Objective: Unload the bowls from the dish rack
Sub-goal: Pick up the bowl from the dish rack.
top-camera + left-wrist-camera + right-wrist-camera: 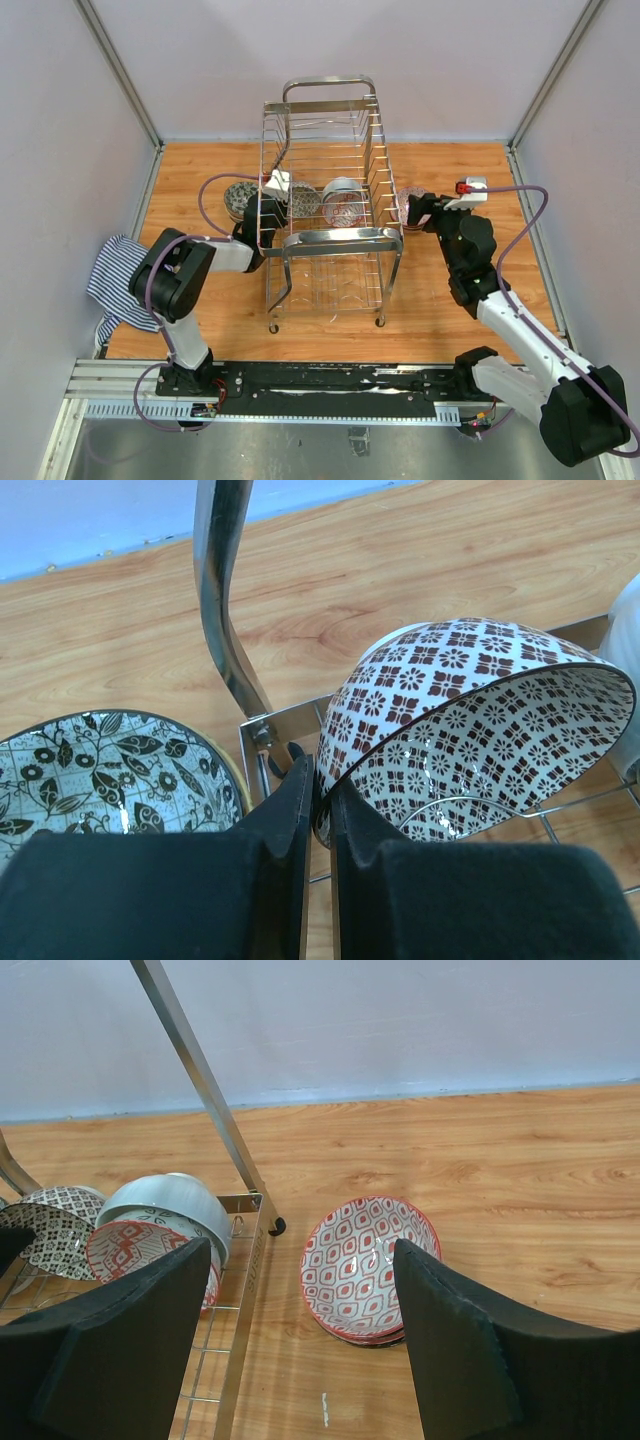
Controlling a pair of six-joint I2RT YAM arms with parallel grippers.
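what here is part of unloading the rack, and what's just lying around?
Job: chrome wire dish rack; brown-patterned ceramic bowl, clamped by left gripper; pale grey bowl and red-patterned bowl racked; dark floral bowl and red-and-white bowl already out.
Lying about: blue-striped cloth.

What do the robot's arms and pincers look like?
Both the left arm and right arm mix chunky black joints with white links, purple cables looping along them. The left gripper and right gripper each have two blocky black fingers. A red-and-white part sits by the right wrist.
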